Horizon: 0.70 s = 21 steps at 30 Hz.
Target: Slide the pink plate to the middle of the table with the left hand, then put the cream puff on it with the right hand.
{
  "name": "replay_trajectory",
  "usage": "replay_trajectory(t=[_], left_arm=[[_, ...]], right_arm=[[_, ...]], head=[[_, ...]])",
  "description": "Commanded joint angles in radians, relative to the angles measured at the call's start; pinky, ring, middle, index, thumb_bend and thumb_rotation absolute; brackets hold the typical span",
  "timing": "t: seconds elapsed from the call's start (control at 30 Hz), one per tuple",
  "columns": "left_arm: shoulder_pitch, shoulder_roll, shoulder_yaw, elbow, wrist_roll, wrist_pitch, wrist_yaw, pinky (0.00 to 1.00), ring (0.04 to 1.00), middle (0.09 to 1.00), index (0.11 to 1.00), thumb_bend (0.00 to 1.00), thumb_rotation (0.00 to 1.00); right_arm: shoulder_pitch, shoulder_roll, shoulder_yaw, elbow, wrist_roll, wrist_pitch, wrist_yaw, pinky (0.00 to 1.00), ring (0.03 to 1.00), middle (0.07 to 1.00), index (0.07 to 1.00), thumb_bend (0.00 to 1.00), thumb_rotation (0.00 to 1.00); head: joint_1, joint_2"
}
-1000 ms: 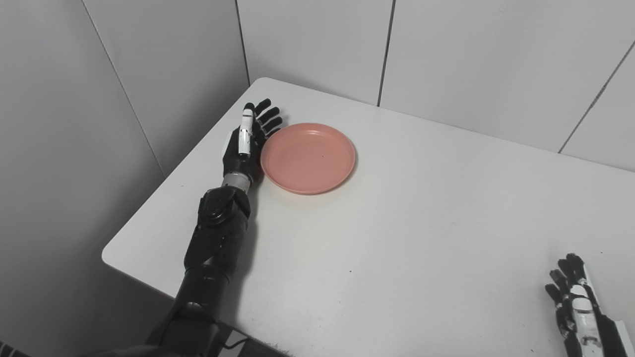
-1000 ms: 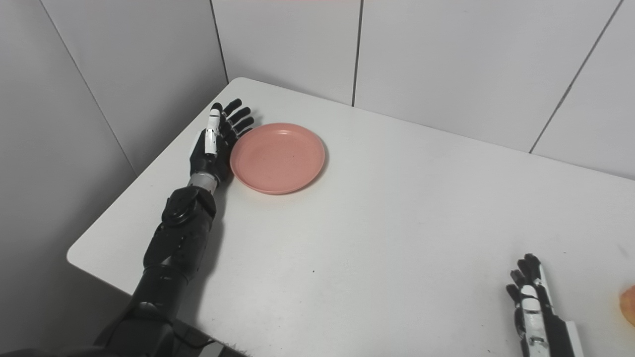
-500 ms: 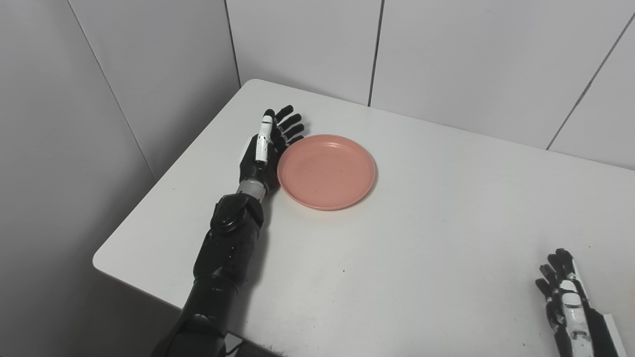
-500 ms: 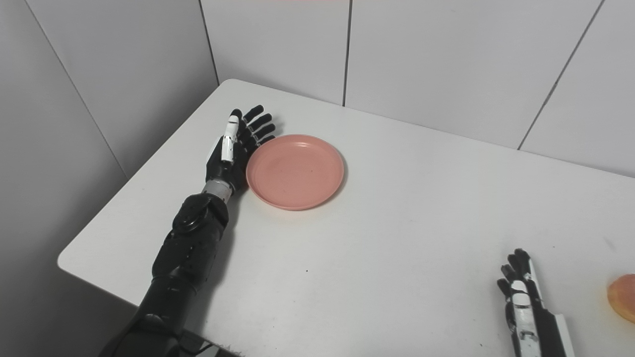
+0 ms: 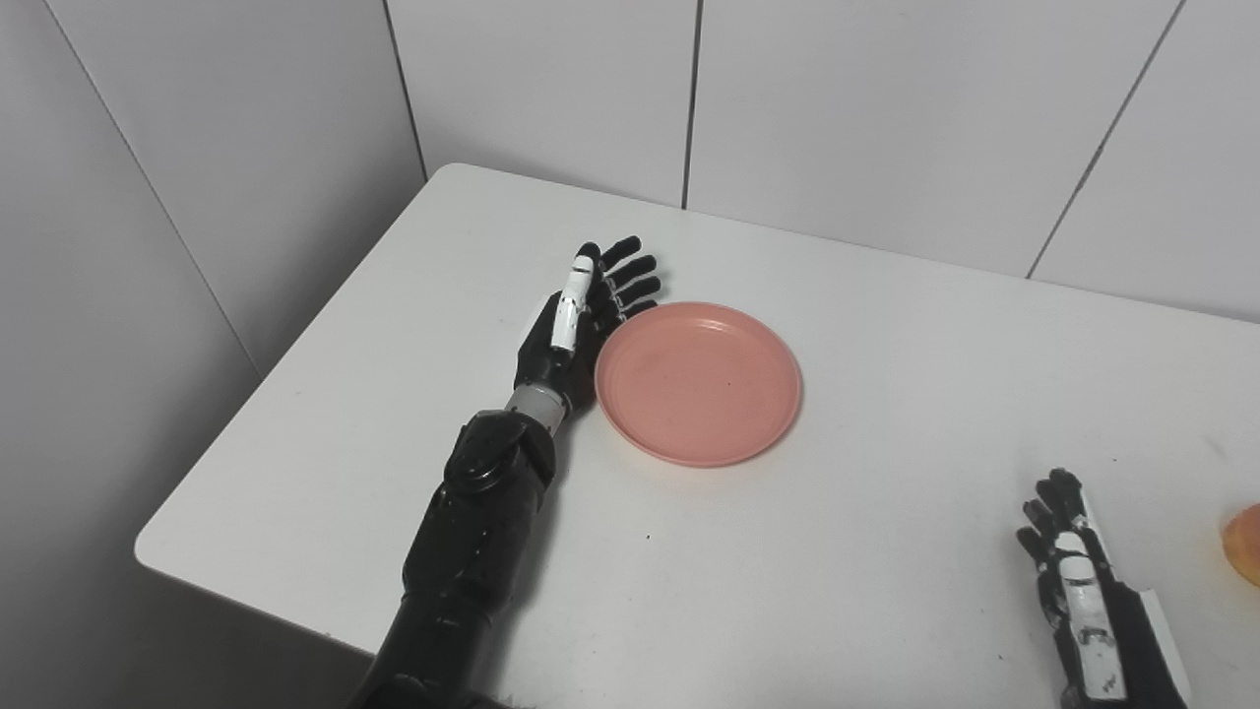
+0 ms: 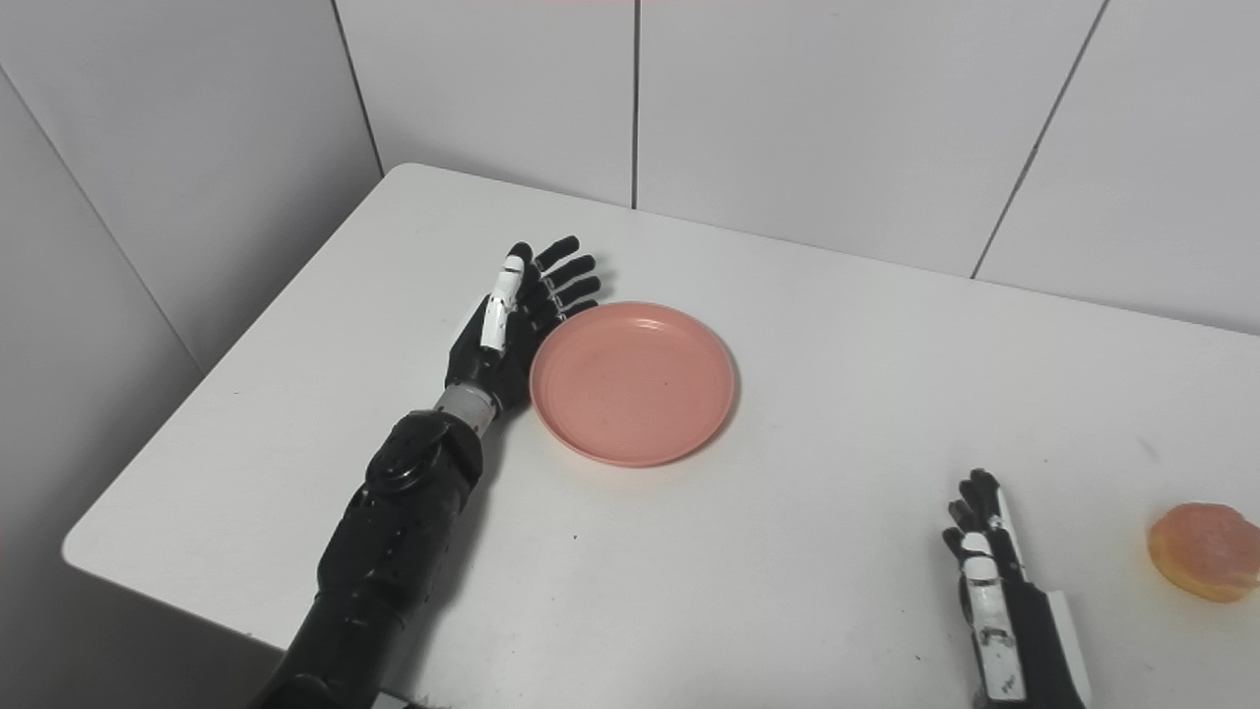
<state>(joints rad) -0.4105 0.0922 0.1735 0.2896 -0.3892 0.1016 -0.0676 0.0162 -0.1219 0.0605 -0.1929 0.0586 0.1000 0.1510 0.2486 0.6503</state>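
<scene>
Two hands rest on a plain white tabletop (image 5: 886,551) set into a corner of pale grey panelled walls (image 5: 866,118) with dark seams. Set edge-on, the left hand (image 5: 576,325) has straight, spread fingers and its palm against the left rim of the pink plate (image 5: 699,384), holding nothing. At the near right, the right hand (image 6: 989,561) rests edge-on and empty. Right of it, near the tabletop's right side, sits the cream puff (image 6: 1203,549), well apart from the plate.

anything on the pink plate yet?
No. The pink plate shows only a bare dish. The cream puff still sits on the table, right of the right robot hand. Underneath the plate is hidden.
</scene>
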Motion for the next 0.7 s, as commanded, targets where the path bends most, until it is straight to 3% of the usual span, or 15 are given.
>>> replay_trajectory(t=[0.0,0.67], left_arm=[[0.033,-0.013,-0.017,0.016,0.009,0.069,-0.003,0.81,0.816,0.822,0.811,0.41,1.0],[0.077,-0.147,-0.11,-0.119,0.062,0.136,0.016,0.85,0.859,0.874,0.866,0.41,1.0]], right_arm=[[0.014,0.007,0.006,-0.004,-0.006,0.012,-0.004,1.0,1.0,1.0,1.0,0.17,1.0],[0.016,0.062,0.047,-0.041,-0.061,0.061,-0.047,1.0,1.0,1.0,1.0,0.25,1.0]], head=[[-0.004,0.001],[-0.216,0.071]])
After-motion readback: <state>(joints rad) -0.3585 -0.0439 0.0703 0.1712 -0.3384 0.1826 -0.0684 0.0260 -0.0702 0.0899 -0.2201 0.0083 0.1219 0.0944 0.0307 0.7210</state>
